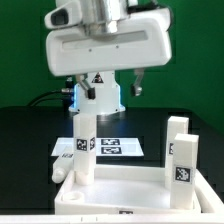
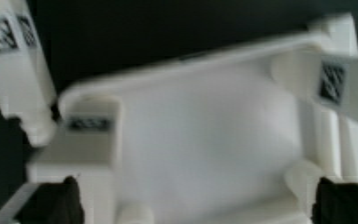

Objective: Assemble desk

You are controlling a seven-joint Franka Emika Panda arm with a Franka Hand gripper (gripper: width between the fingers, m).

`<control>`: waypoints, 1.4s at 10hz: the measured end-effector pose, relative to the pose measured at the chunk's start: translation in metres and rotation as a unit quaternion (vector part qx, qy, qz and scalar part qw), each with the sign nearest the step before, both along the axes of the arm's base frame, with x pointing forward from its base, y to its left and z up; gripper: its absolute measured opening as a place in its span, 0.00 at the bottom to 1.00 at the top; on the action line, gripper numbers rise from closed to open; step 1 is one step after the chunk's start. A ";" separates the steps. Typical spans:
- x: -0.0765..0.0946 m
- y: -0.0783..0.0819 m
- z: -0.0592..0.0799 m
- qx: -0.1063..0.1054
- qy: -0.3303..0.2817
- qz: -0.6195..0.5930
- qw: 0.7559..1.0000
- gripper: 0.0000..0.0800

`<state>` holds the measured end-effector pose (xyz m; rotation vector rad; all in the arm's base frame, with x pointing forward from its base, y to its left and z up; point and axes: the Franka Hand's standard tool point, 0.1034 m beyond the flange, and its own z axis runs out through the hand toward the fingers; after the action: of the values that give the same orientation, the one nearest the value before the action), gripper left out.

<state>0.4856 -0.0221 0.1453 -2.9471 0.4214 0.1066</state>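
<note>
- My claw stands released, jaws spread wide, holding nothing; in the wrist view one dark fingertip shows at either side of the picture, with bare white plastic between them.
- The desk's tabletop lies upside down on the dark surface, near the front of the exterior view, rim up. I judge it lies this way so the corner sockets face upward to take the legs.
- Two legs stand upright in it: one leg at the corner on the exterior view's left, another leg at the corner on the exterior view's right. Each bears a black-and-white tag sticker. Whether either is screwed fully home, I cannot tell.
- A third white upright shows just behind the right-side leg; I cannot tell if it is seated in a socket or only standing beside the panel.
- The marker board lies flat beyond the tabletop, between it and the robot base.
- My arm hangs above the tabletop, claw looking down into the panel; the wrist picture is blurred, so fine detail is lost.
- Judgement: assembly is partway through; with jaws free over the panel, the next grasp probably wants a loose leg, or a seated one to turn tighter.
</note>
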 end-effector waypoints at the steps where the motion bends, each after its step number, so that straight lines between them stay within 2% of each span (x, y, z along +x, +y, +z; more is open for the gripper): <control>1: -0.009 -0.008 -0.012 -0.007 0.009 -0.006 1.000 0.81; 2: -0.012 -0.013 -0.025 -0.027 -0.011 -0.003 1.000 0.81; 3: -0.017 -0.011 -0.025 -0.021 0.001 -0.003 1.000 0.81; 6: -0.017 -0.011 -0.026 -0.022 0.001 -0.001 1.000 0.81; 7: -0.022 -0.020 -0.034 -0.034 -0.022 0.035 0.999 0.81; 9: -0.050 -0.043 -0.065 -0.061 -0.032 0.056 0.996 0.81; 10: -0.054 -0.056 -0.080 -0.079 -0.041 0.057 0.994 0.81; 12: -0.057 -0.065 -0.100 -0.101 -0.039 0.056 0.993 0.81; 14: -0.062 -0.066 -0.120 -0.109 -0.026 0.057 0.992 0.81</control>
<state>0.4234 -0.0882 0.0252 -3.1800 0.2714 -0.0023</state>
